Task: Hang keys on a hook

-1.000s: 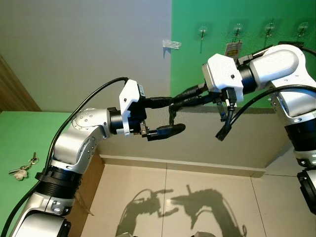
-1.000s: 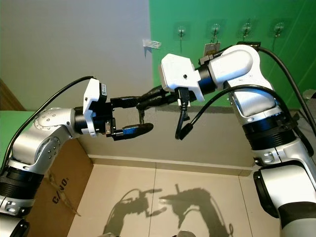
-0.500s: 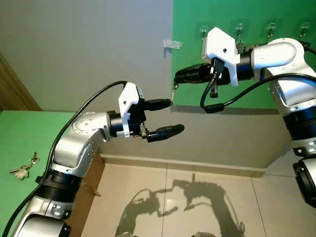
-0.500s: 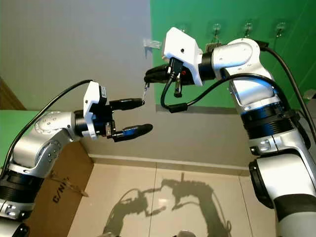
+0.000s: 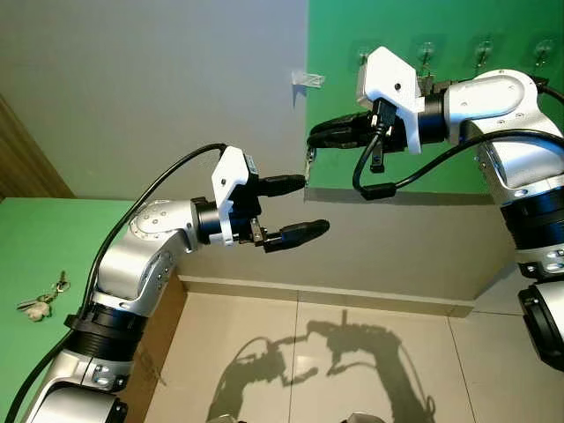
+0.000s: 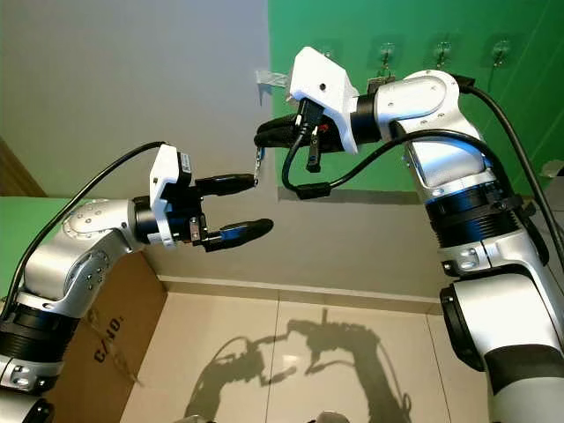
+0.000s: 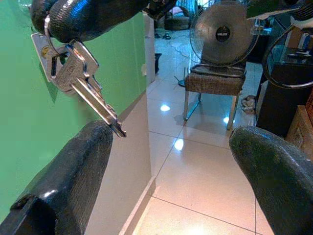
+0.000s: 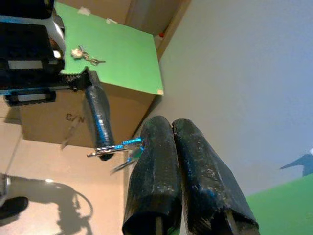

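- The keys (image 7: 80,83) are two silvery flat keys on a small ring, hanging blade-down.
- The right claw (image 5: 315,137), fingers pressed together, pinches them by the ring, up before the edge of the green wall panel.
- The left claw (image 5: 305,206) is spread just below; its upper finger (image 5: 282,184) touches the blade tips.
- Another key bunch (image 5: 40,301) lies on the green counter (image 5: 35,247).
- Hooks (image 5: 426,53) line the wall above.

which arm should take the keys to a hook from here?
Right. The right claw is shut on the keys, raised near the wall hooks on the green panel. The left claw is open, lower, holding nothing.
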Available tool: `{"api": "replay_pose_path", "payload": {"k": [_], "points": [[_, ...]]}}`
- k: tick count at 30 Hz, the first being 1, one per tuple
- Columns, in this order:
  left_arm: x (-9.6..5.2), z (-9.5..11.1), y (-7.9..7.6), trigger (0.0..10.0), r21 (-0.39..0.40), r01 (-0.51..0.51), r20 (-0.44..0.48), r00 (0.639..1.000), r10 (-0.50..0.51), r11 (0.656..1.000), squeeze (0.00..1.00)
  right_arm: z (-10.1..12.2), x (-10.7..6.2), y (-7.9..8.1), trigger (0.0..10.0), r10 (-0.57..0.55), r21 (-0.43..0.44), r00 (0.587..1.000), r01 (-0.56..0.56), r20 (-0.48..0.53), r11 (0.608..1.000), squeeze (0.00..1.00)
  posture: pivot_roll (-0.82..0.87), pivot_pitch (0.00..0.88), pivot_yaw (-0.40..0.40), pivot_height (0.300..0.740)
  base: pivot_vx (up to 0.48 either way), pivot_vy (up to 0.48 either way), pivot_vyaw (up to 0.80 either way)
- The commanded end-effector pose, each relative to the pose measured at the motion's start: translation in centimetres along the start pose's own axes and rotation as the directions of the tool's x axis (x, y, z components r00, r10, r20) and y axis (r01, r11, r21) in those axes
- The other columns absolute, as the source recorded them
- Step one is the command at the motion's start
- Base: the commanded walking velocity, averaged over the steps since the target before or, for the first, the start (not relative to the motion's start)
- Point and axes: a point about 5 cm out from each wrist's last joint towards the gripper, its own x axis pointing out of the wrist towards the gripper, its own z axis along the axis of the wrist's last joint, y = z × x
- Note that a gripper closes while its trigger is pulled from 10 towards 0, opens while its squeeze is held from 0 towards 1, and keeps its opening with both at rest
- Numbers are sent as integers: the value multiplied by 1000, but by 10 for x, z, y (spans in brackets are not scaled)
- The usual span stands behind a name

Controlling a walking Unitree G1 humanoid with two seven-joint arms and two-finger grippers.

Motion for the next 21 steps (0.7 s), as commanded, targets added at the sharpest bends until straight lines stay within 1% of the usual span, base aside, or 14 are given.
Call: {"api": "replay_pose_path", "payload": {"k": [1,7,13,18,21], "points": [[-7,2,5,10000,24,-35,-8,999,35,999,0,16,-5,-1,0,30,-43,999,-28,42,999,0,-247,0,80,740,0,0,0],[-12,6,10,10000,52,-50,-13,999,51,997,0,14,-8,4,0,74,-58,997,-72,31,996,0,-247,0,82,740,0,0,0],[-13,6,12,10000,54,-54,-19,998,55,997,0,12,-10,9,0,104,-63,994,-103,21,993,0,-253,0,88,740,0,0,0],[-11,5,13,10000,54,-52,-21,998,53,997,0,14,-11,11,0,119,-67,992,-117,29,991,0,-258,0,90,740,0,0,0],[-7,9,14,10000,58,-53,-5,999,53,997,0,18,-12,15,0,140,-70,989,-137,46,988,0,-264,0,92,740,0,0,0]]}}
